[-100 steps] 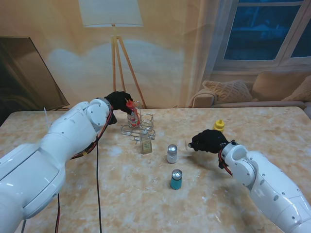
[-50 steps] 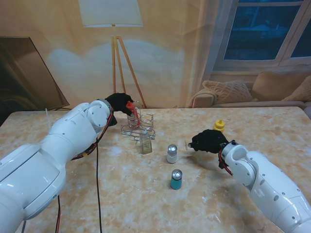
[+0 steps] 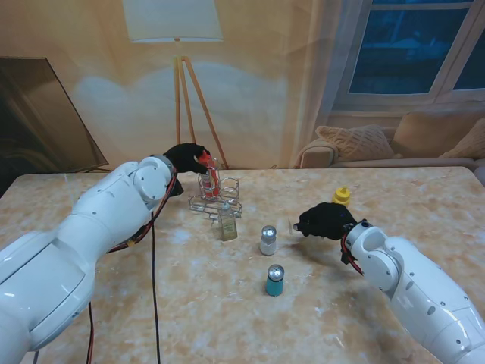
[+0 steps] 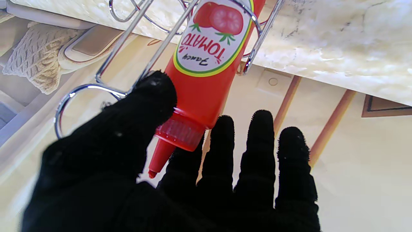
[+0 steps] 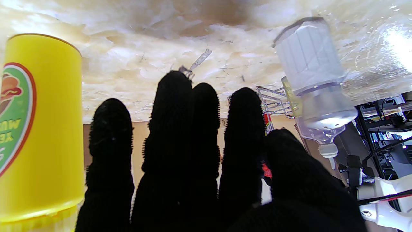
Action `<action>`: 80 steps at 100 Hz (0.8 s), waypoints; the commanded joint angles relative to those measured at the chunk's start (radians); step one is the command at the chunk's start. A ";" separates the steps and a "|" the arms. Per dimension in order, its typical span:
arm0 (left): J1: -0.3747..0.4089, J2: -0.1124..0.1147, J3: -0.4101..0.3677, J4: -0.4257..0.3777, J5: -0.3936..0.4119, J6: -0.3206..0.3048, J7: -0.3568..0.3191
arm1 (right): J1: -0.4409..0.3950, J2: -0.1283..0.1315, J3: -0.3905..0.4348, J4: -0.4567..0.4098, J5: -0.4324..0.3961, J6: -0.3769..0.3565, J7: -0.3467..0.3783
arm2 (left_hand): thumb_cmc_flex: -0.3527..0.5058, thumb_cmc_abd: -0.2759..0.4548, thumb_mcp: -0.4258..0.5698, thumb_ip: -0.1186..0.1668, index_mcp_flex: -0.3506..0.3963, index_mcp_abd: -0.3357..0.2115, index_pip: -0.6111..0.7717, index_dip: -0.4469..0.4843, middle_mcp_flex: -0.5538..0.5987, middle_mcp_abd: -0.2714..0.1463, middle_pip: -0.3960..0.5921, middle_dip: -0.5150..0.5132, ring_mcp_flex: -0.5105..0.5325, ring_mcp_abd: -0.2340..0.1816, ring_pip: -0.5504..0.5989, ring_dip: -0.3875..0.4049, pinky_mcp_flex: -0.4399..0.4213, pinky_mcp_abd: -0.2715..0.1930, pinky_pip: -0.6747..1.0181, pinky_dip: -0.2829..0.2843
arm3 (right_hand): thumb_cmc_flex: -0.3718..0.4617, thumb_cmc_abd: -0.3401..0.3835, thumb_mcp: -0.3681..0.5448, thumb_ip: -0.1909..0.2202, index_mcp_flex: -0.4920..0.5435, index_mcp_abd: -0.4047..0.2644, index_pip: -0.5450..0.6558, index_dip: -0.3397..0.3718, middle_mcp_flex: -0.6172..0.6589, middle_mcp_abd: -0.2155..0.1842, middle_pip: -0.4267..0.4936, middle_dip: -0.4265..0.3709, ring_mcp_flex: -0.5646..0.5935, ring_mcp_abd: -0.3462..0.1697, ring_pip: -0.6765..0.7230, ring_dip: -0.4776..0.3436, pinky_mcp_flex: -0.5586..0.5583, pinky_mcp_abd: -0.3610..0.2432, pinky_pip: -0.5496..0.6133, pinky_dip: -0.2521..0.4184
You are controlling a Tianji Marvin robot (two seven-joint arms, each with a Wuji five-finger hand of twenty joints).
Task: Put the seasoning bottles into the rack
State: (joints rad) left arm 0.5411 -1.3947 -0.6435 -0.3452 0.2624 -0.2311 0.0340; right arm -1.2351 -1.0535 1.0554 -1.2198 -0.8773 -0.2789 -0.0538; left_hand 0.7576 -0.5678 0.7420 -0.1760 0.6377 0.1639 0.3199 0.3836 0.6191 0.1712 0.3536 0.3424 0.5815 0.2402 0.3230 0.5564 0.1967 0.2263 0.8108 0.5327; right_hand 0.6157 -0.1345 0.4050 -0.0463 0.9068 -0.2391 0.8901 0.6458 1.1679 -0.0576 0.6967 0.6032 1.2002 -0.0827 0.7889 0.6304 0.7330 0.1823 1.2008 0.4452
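A red tomato ketchup bottle (image 3: 208, 174) stands tilted in a ring of the chrome wire rack (image 3: 220, 199). My left hand (image 3: 186, 158) is at its cap. In the left wrist view the thumb (image 4: 154, 96) presses the bottle (image 4: 206, 80) on its shoulder and the index finger (image 4: 222, 135) lies on the other side of the cap; the other fingers are straight. My right hand (image 3: 324, 220) is partly closed, holding nothing, between a yellow mustard bottle (image 3: 342, 196) and a white shaker (image 3: 268, 240). A clear bottle (image 3: 226, 224) stands at the rack's near side, and a teal shaker (image 3: 274, 280) is nearer to me.
Marbled table (image 3: 151, 303). Cables (image 3: 151, 250) hang under my left arm. In the right wrist view the yellow bottle (image 5: 42, 129) is close beside the fingers, and the white shaker (image 5: 312, 74) stands on the other side.
The ketchup bottle's top has tipped slightly toward my left hand. My right hand has not moved.
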 commanded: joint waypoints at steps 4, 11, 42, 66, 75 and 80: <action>-0.004 -0.004 0.003 0.020 0.004 0.001 -0.019 | -0.012 -0.004 -0.002 -0.008 -0.004 -0.005 0.014 | -0.030 0.023 0.068 0.031 0.000 -0.014 -0.013 -0.011 -0.041 -0.005 -0.016 -0.017 -0.034 0.009 -0.033 -0.028 -0.018 0.008 -0.022 -0.020 | -0.001 -0.001 0.018 -0.029 0.013 -0.019 0.005 -0.003 0.004 0.000 0.005 0.001 0.012 -0.025 0.002 -0.008 -0.003 0.002 -0.004 0.013; -0.007 -0.009 0.002 0.030 0.002 0.003 -0.022 | -0.014 -0.004 0.000 -0.010 -0.006 -0.006 0.013 | -0.033 0.021 0.071 0.030 0.001 -0.013 -0.019 -0.013 -0.041 -0.006 -0.016 -0.020 -0.036 0.011 -0.035 -0.031 -0.019 0.009 -0.025 -0.020 | -0.001 -0.001 0.018 -0.029 0.014 -0.020 0.006 -0.003 0.005 0.001 0.006 0.001 0.012 -0.025 0.002 -0.008 -0.003 0.001 -0.004 0.013; -0.012 -0.013 0.010 0.047 -0.001 -0.003 -0.050 | -0.017 -0.004 0.001 -0.014 -0.009 -0.006 0.011 | -0.055 0.012 0.075 0.026 -0.016 -0.025 -0.047 -0.020 -0.064 -0.018 -0.033 -0.035 -0.062 0.014 -0.054 -0.049 -0.031 0.013 -0.043 -0.023 | -0.002 -0.001 0.019 -0.029 0.014 -0.020 0.006 -0.003 0.005 0.000 0.005 0.001 0.012 -0.027 0.002 -0.008 -0.002 0.003 -0.004 0.012; -0.017 -0.008 0.020 0.053 -0.002 -0.021 -0.087 | -0.018 -0.004 0.002 -0.015 -0.010 -0.007 0.010 | -0.139 0.001 0.079 0.018 -0.137 -0.069 -0.137 -0.068 -0.188 -0.034 -0.098 -0.084 -0.159 0.020 -0.121 -0.105 -0.077 0.013 -0.104 -0.041 | -0.002 -0.004 0.020 -0.029 0.014 -0.019 0.006 -0.004 0.005 0.001 0.005 0.001 0.012 -0.024 0.002 -0.008 -0.002 0.003 -0.004 0.013; -0.015 -0.004 0.018 0.045 -0.003 -0.018 -0.088 | -0.018 -0.004 0.002 -0.015 -0.010 -0.007 0.011 | -0.157 0.002 0.079 0.018 -0.158 -0.067 -0.150 -0.078 -0.219 -0.025 -0.108 -0.092 -0.175 0.022 -0.125 -0.112 -0.084 0.013 -0.117 -0.043 | -0.001 -0.005 0.021 -0.029 0.014 -0.019 0.006 -0.004 0.005 0.001 0.006 0.001 0.013 -0.025 0.002 -0.008 -0.002 0.003 -0.004 0.013; -0.008 0.008 0.011 0.021 -0.004 -0.012 -0.088 | -0.018 -0.004 0.002 -0.016 -0.011 -0.007 0.011 | -0.159 0.002 0.080 0.018 -0.162 -0.065 -0.152 -0.081 -0.226 -0.020 -0.110 -0.094 -0.180 0.027 -0.125 -0.114 -0.085 0.014 -0.121 -0.043 | -0.002 -0.006 0.022 -0.030 0.014 -0.021 0.006 -0.004 0.006 0.000 0.006 0.002 0.013 -0.026 0.002 -0.008 -0.002 0.003 -0.004 0.013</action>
State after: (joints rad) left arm 0.5276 -1.4015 -0.6241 -0.2924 0.2607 -0.2507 -0.0412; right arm -1.2438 -1.0532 1.0593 -1.2306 -0.8835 -0.2817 -0.0560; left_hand 0.6342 -0.5517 0.7930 -0.1710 0.5145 0.1111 0.1929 0.3183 0.4377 0.1550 0.2444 0.2644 0.4357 0.2523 0.2214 0.4687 0.1308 0.2372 0.7059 0.5108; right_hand 0.6158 -0.1345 0.4050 -0.0463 0.9068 -0.2391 0.8901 0.6457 1.1679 -0.0576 0.6967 0.6032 1.2002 -0.0827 0.7889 0.6304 0.7330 0.1823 1.2008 0.4452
